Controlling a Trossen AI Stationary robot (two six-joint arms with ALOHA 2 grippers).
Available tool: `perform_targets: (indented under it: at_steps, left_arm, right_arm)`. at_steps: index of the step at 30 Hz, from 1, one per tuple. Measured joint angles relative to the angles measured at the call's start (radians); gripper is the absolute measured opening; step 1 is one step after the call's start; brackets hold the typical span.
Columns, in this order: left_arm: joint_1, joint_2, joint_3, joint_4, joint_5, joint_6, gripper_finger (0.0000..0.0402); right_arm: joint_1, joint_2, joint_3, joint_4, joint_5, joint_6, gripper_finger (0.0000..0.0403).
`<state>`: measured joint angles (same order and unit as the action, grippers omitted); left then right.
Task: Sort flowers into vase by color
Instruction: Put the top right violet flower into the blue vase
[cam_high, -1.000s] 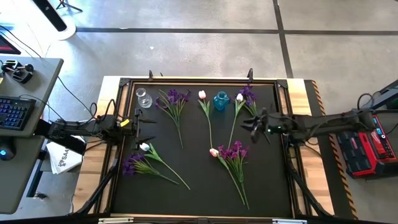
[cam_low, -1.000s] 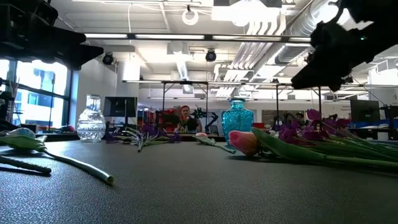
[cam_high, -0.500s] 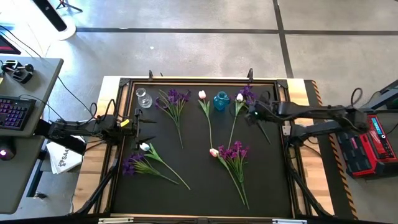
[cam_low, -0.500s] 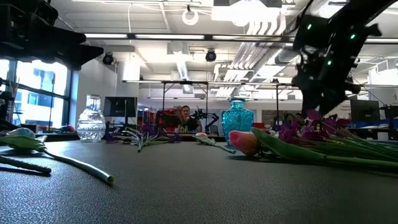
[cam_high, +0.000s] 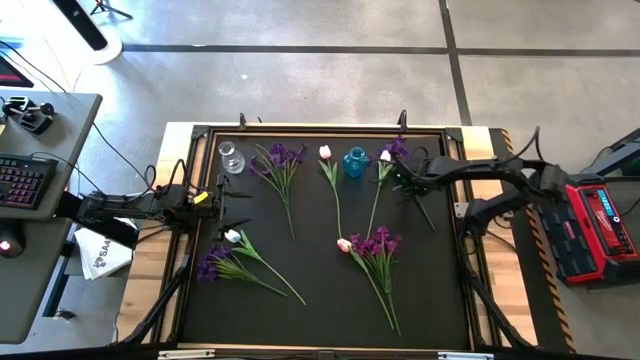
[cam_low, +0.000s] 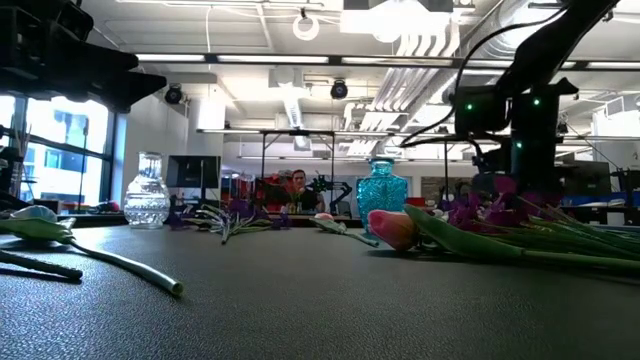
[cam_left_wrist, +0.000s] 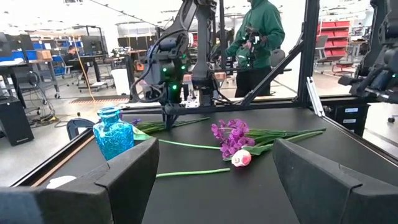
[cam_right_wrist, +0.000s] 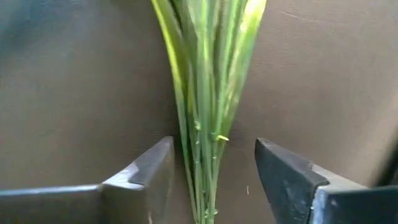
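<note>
Item: my right gripper (cam_right_wrist: 214, 186), fingers parted and straddling the bundled green stems of the purple flower spray (cam_high: 400, 150), unclenched, placed low for a stem grasp; left gripper (cam_left_wrist: 214, 186) waited agape.

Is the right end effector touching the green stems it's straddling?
Cannot tell. In the right wrist view the right end effector straddles the green stems; one finger sits right against them, the other shows a gap, but contact isn't plain.

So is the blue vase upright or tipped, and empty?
Upright; the blue vase stands on its base. No stems rise from its neck.
</note>
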<state>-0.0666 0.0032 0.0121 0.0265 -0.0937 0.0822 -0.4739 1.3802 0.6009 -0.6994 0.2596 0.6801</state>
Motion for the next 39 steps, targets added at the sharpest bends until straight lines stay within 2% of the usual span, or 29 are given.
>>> perform_targets:
  at_steps: [3,7,11,13,19,26,30,34,36,39]
  left_arm:
    - [0.0,0.0,0.0,0.0,0.001,-0.003,0.03]
    - [0.0,0.0,0.0,0.0,0.006,-0.002,0.03]
    - [0.0,0.0,0.0,0.0,0.006,-0.002,0.03]
    - [0.0,0.0,0.0,0.001,0.006,-0.003,0.03]
    - [0.0,0.0,0.0,0.0,0.005,-0.029,0.03]
    - [0.0,0.0,0.0,0.0,0.005,-0.048,0.03]
    - [0.0,0.0,0.0,0.0,0.005,-0.053,0.03]
    - [0.0,0.0,0.0,0.001,0.005,-0.053,0.03]
    - [0.0,0.0,0.0,0.001,0.005,-0.056,0.03]
    - [0.0,0.0,0.0,0.001,0.005,-0.079,0.03]
  right_arm:
    - [-0.005,0.026,0.002,0.006,-0.022,-0.007,0.0163]
    - [-0.004,0.027,0.002,-0.005,-0.03,0.017,0.0102]
    - [-0.006,-0.011,-0.004,-0.024,-0.031,0.02,0.0029]
    - [-0.007,-0.046,-0.009,-0.053,-0.007,0.027,0.0008]
    - [-0.006,-0.214,-0.007,-0.044,0.062,0.074,0.0008]
    - [0.033,-0.452,-0.006,0.055,0.173,0.074,0.0004]
    - [0.097,-0.542,-0.006,0.218,0.245,-0.032,0.0002]
    - [0.169,-0.59,-0.005,0.426,0.267,-0.171,0.0001]
    - [0.195,-0.614,-0.004,0.472,0.281,-0.184,0.0001]
    - [0.217,-0.651,-0.003,0.446,0.289,-0.16,0.0001]
